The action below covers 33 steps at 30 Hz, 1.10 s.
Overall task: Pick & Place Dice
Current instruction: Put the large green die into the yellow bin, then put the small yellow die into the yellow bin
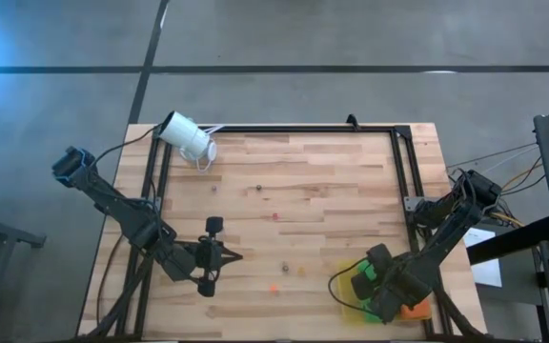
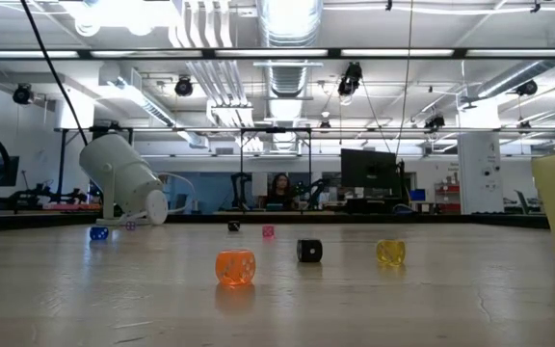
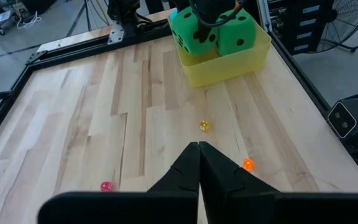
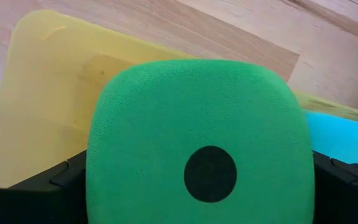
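Observation:
A yellow bin [image 1: 343,288] stands at the table's near right; it also shows in the left wrist view [image 3: 229,65]. In that view two bright green dice [image 3: 190,36] [image 3: 237,34] sit side by side in it. My right gripper [image 1: 362,284] reaches into the bin from above, shut on a green die [image 4: 197,143]. A teal die [image 4: 344,137] lies beside it in the bin. An orange-red die [image 1: 414,310] shows under the right arm. My left gripper [image 3: 199,163] is shut and empty, over the table's near middle [image 1: 233,255]. My right gripper pinches the green die between its two fingers [image 4: 48,180], one on each of two opposite side faces [image 4: 95,168]. The one-pip face looks toward the wrist camera. The die is over the bin's floor; whether it rests on it, I cannot tell.
A white cylinder [image 1: 187,136] lies at the far left corner. Tiny coloured dice are scattered on the wood: orange [image 3: 247,165], yellow [image 3: 204,126], pink [image 3: 106,186], black [image 2: 308,251]. A black frame [image 1: 400,162] edges the table.

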Each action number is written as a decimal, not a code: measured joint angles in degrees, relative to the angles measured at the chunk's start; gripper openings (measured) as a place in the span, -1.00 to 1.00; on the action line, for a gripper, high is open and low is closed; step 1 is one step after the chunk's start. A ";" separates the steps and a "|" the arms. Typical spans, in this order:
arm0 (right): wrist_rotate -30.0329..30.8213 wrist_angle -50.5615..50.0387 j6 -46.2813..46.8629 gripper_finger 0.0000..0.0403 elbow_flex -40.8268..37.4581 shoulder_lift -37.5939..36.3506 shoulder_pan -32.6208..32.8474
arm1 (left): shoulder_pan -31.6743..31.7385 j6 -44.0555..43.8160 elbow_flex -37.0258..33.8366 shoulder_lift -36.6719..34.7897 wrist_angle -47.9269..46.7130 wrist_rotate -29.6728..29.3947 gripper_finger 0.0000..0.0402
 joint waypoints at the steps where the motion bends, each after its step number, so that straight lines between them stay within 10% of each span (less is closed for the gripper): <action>1: -0.02 -0.01 0.08 0.79 0.00 0.00 0.00 | 0.00 0.00 0.00 0.00 0.00 -0.02 -0.97; 33: 3.32 -8.44 5.06 0.99 5.82 -0.14 -0.13 | 0.02 0.00 0.00 -0.02 -0.01 -0.01 -0.97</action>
